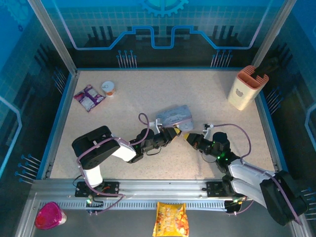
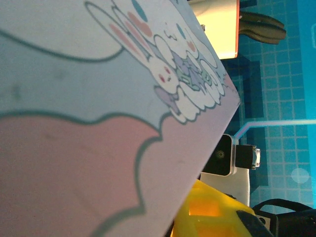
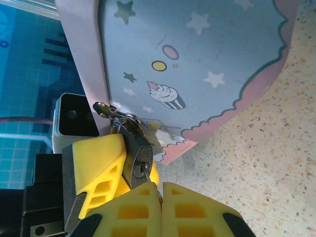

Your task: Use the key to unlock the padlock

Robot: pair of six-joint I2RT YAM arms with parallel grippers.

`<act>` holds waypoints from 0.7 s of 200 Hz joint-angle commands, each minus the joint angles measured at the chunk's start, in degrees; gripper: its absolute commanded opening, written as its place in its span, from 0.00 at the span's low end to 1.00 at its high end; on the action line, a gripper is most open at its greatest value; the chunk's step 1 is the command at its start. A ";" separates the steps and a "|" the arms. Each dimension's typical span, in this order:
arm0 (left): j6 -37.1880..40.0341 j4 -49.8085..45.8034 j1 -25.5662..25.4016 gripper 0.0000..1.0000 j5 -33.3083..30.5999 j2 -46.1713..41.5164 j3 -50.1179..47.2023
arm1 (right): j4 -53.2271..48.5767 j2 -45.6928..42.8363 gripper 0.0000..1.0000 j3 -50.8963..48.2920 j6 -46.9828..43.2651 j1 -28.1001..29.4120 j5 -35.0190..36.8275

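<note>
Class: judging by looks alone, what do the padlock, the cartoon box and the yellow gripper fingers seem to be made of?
The padlock: dark metal, with a dull brushed sheen along its edges. The box: likely painted tin, with a smooth printed surface and a thin folded edge; could be card. The right gripper's fingers: matte yellow plastic with moulded ribbed hollows.

Centre: pastel cartoon tin box (image 1: 174, 117) | far left: purple snack packet (image 1: 89, 97), small white cup (image 1: 108, 88) beside it | far right: peach holder (image 1: 242, 90) | near edge: pink cup (image 1: 49, 216), orange snack bag (image 1: 170, 219)

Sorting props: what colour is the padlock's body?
The padlock is dark grey; right wrist view.
</note>
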 commanded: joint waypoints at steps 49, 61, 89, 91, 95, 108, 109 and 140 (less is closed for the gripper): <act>-0.12 11.82 -6.92 0.00 20.35 -5.02 4.27 | 11.73 2.52 0.00 3.86 1.82 -3.22 -5.10; 0.32 11.82 -6.92 0.00 20.72 -5.22 4.50 | 11.73 2.62 0.00 3.95 1.86 -4.13 -6.51; 0.95 11.81 -6.92 0.00 21.52 -5.05 4.81 | 12.83 2.97 0.00 3.63 1.97 -6.54 -9.25; 0.98 11.82 -6.92 0.00 21.59 -5.05 4.81 | 13.11 2.97 0.00 3.61 1.99 -6.62 -9.39; 1.08 11.82 -6.92 0.00 21.68 -5.05 4.89 | 13.38 2.97 0.00 3.59 1.98 -6.69 -9.67; 1.07 11.82 -6.92 0.00 21.95 -4.75 5.06 | 13.53 2.80 0.00 3.85 1.79 -6.73 -10.11; 1.09 11.82 -6.92 0.00 21.96 -4.72 5.11 | 13.51 2.80 0.00 3.90 1.81 -6.73 -10.14; 1.18 11.82 -6.92 0.00 22.91 -4.49 5.87 | 13.99 3.09 0.00 3.86 0.65 -6.82 -10.75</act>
